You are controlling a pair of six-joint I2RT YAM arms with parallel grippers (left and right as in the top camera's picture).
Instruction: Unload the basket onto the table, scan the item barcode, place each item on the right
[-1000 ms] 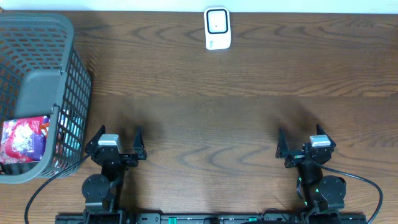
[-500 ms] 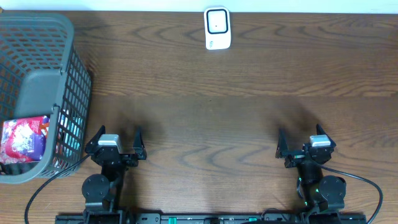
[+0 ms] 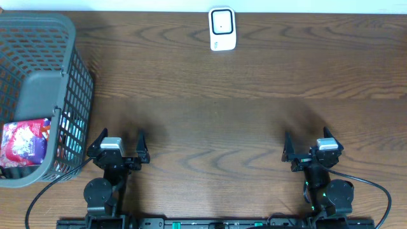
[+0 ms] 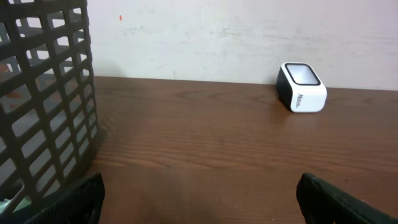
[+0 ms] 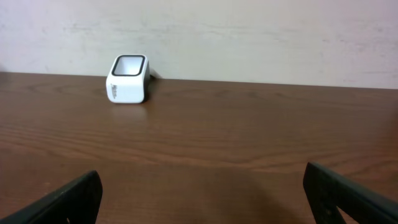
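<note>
Grey basket, purple packet inside — white scanner at back — left gripper, right gripper both open.

I am looking at what seems to be a mock shop checkout, set up in a plain test room. A dark wood-grain bench backs onto a bare, scuffed off-white wall. A small white barcode scanner stands at the bench's far edge, near its middle. A grey plastic shopping basket sits at the left edge with a purple printed packet inside. The left arm and right arm are mounted along the near edge.
</note>
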